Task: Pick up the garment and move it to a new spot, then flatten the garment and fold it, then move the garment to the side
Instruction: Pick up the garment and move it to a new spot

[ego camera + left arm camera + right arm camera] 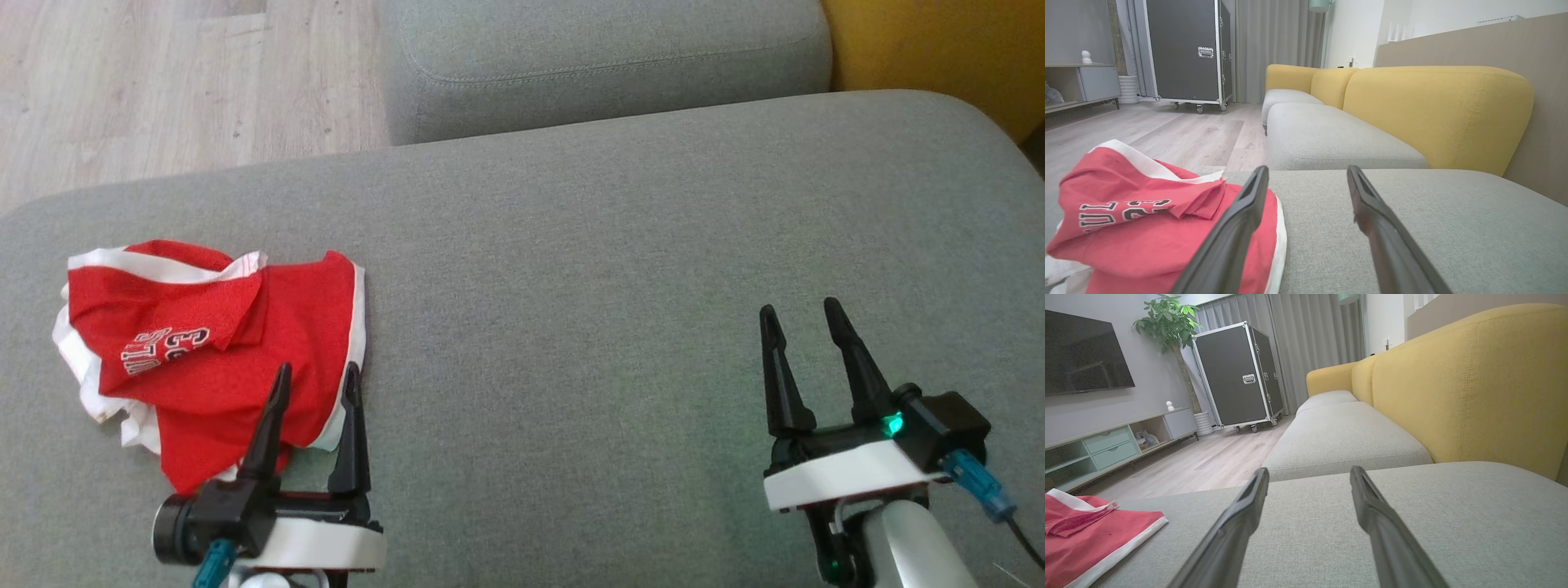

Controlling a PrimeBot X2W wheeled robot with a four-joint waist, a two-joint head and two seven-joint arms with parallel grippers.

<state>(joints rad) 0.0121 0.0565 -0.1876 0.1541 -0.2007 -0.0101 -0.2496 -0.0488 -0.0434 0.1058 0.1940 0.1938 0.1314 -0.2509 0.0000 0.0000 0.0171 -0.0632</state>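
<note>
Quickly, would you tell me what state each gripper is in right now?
Left gripper: open, holding nothing, by the red garment.
Right gripper: open, holding nothing.

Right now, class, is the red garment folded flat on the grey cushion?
No, the red garment lies crumpled on the grey cushion, a flap over its lettering.

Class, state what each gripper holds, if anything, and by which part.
Nothing is held: left gripper and right gripper stand open; the crumpled red-and-white mesh garment lies ungripped.
</note>
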